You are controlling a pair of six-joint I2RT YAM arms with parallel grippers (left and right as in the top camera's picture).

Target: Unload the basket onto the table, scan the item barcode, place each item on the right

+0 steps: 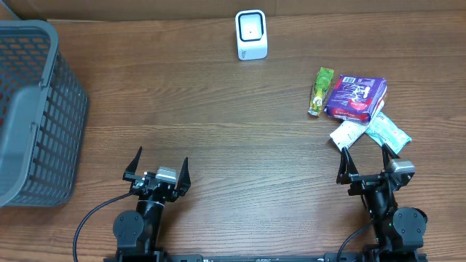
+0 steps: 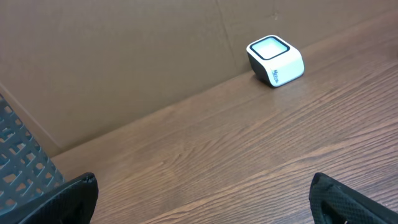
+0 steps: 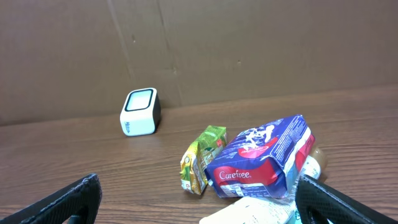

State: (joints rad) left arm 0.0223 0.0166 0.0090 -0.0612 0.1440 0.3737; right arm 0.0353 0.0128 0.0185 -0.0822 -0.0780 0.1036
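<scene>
At the near edge of the brown wooden table (image 1: 218, 124) stand the two arms. The left gripper (image 1: 161, 161) is spread wide and holds nothing. The right gripper (image 1: 365, 154) has its jaws wide apart as well and is also empty, with its fingertips just before the nearest goods.

A little farther, on the right side, the goods lie together in a small heap. There are a white and a light-blue sachet closest to the right arm, then a purple pack (image 1: 355, 97), and a green packet (image 1: 320, 91) just beside it on its left. On the far left a grey mesh basket (image 1: 36, 109) sits on the table, well apart from the goods. At the far edge, near the middle, the white barcode scanner (image 1: 251, 34) stands alone. Behind it the room is closed by a plain cardboard wall (image 3: 249, 43).

The right wrist view shows the word "Carefree" on the purple pack. It also shows a pale thing behind the pack that I cannot identify. The left wrist view shows only the scanner and a corner of the basket — the goods are outside it. The overhead view alone shows the two grippers together.
</scene>
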